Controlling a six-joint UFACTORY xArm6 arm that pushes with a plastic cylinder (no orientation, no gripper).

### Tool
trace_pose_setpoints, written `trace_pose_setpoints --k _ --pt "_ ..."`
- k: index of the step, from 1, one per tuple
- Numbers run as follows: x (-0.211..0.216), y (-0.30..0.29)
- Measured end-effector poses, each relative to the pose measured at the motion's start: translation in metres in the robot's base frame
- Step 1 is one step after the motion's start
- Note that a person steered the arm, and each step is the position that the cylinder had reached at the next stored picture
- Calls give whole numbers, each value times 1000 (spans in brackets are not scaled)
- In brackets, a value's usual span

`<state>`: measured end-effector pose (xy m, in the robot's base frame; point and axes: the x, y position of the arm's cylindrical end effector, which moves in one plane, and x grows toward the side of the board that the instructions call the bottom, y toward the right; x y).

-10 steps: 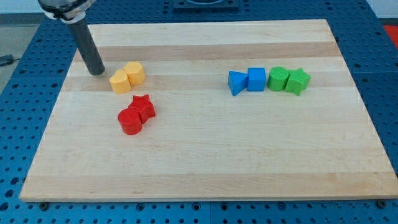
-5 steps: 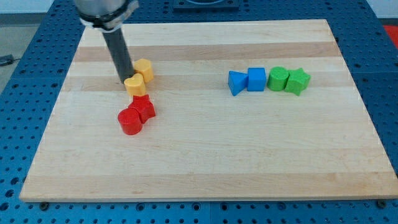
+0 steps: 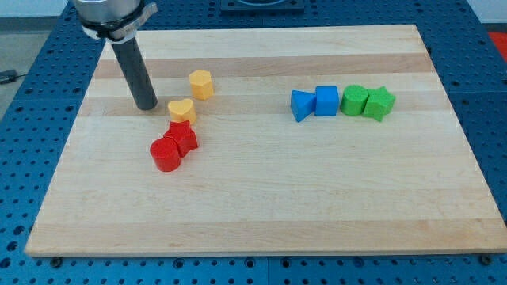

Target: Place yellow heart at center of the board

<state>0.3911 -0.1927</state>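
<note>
Resting my tip (image 3: 146, 105) just left of yellow heart (image 3: 181, 109), no fingers present, red star (image 3: 183, 136) partly hidden.

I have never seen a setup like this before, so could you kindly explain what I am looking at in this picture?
This is one camera's view of a robot arm working over a wooden board. The arm has no gripper, only a dark rod; my tip slides on the board and pushes blocks, so nothing is held. It stands just left of the yellow heart, with a small gap. A yellow hexagon lies up and right of the heart; a red star and red cylinder lie below. At the right sit a blue triangle, blue cube, green cylinder and green star.
</note>
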Motion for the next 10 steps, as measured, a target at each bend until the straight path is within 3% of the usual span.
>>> trace_pose_setpoints --k 4,6,8,10 --pt "9 128" --pt "81 126" --pt "121 140" --pt "120 158"
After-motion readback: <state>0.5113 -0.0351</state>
